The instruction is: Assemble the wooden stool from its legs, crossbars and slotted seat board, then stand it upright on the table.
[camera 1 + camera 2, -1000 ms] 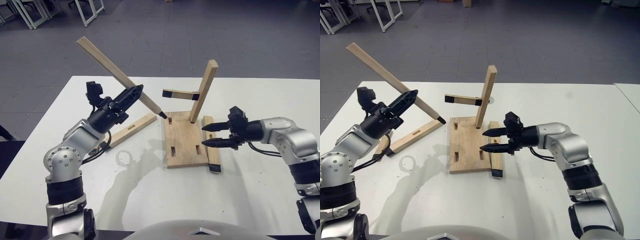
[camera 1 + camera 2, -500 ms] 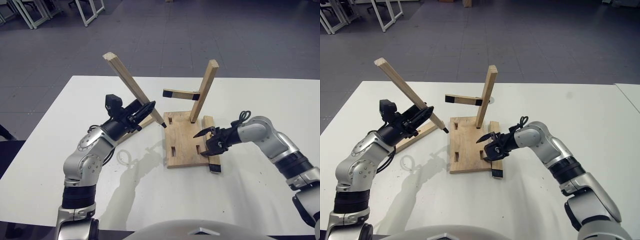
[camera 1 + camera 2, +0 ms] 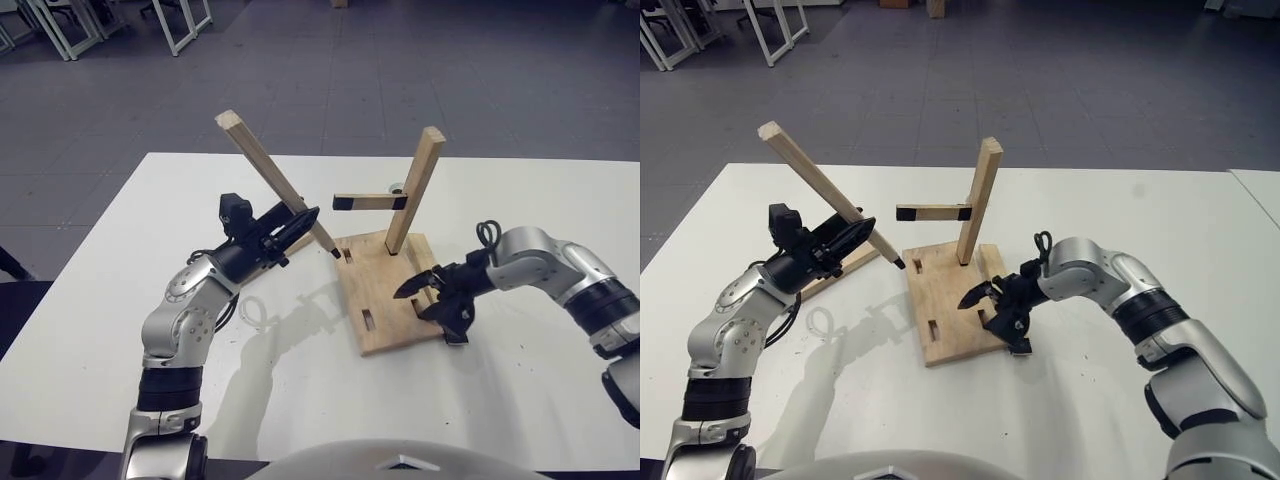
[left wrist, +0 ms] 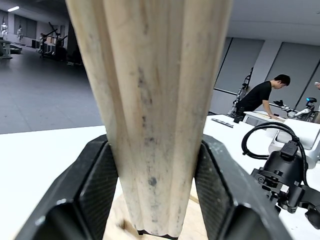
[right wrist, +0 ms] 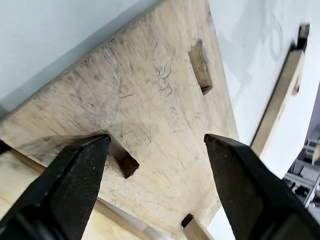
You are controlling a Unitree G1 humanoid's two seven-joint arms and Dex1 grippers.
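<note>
— Two grippers to log. Left one first?

— Left gripper (image 3: 308, 218): clamped on a loose leg (image 3: 265, 168). The leg is slanted, with its dark tip low and just beside the far-left slot of the seat board (image 3: 378, 278), not in it.

— And the right?

— Right gripper (image 3: 410, 302): fingers spread, holding nothing. It turns the board at its right edge, a fingertip in a slot.

— The board itself?

— Flat on the table (image 3: 520, 200), lying skewed. One standing leg (image 3: 415, 185) is already upright in a far slot, with a crossbar (image 3: 368, 201) jutting sideways from it.

— Advice for the step?

— I'd judge it a leg insertion. Bring the leg nearer to vertical before lowering it and square its tip to the slot. The right gripper should press the board down so it neither slides nor topples the standing leg.
</note>
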